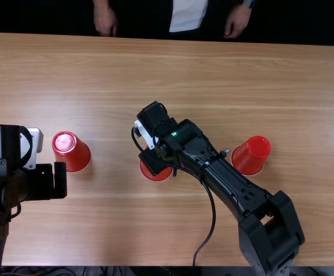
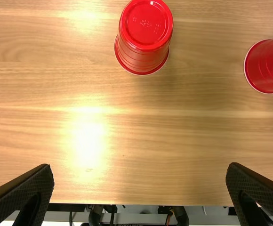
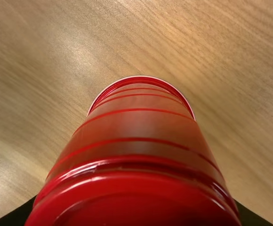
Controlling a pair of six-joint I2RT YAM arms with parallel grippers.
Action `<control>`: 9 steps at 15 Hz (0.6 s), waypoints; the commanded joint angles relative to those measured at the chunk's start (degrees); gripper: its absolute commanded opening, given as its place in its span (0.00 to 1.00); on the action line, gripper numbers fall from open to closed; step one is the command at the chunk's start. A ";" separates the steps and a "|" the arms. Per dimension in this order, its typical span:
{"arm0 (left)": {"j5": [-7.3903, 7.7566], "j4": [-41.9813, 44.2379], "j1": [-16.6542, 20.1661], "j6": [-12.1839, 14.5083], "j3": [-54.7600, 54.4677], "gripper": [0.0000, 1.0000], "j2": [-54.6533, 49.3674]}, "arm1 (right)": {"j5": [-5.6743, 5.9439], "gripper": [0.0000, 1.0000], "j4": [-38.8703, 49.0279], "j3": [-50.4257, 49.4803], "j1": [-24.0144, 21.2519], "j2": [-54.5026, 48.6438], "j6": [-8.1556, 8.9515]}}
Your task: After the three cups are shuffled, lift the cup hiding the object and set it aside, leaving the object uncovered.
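Middle cup (image 1: 154, 172) stands mouth-down on the table (image 1: 213, 75), its long axis upright and its closed base on top, between the left cup (image 1: 71, 152) and the right cup (image 1: 251, 154). The right gripper (image 1: 155, 156) is clamped around its upper part. The left gripper (image 2: 139, 190) hangs spread wide near the left cup.

A wooden table (image 1: 213, 75) (light brown) lies below.

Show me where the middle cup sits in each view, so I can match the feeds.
Top view: middle cup at the centre of the table, partly under the right arm.
Left wrist view: at the picture's right edge.
Right wrist view: close up, lower centre.
Shared landmark: the left cup, beside it in the top and left wrist views.
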 commanded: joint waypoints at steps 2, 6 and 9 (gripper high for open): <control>0.37 0.03 0.08 -0.05 -0.80 1.00 -0.38 | 0.09 0.09 0.33 1.37 0.76 -4.69 0.76; 0.27 -0.08 0.08 -0.05 -0.97 1.00 -0.38 | 0.20 0.09 0.02 1.54 0.32 -14.09 0.97; 0.27 0.03 0.00 -0.05 -1.32 1.00 -0.38 | 0.30 0.09 -0.19 0.22 -0.03 -21.13 0.76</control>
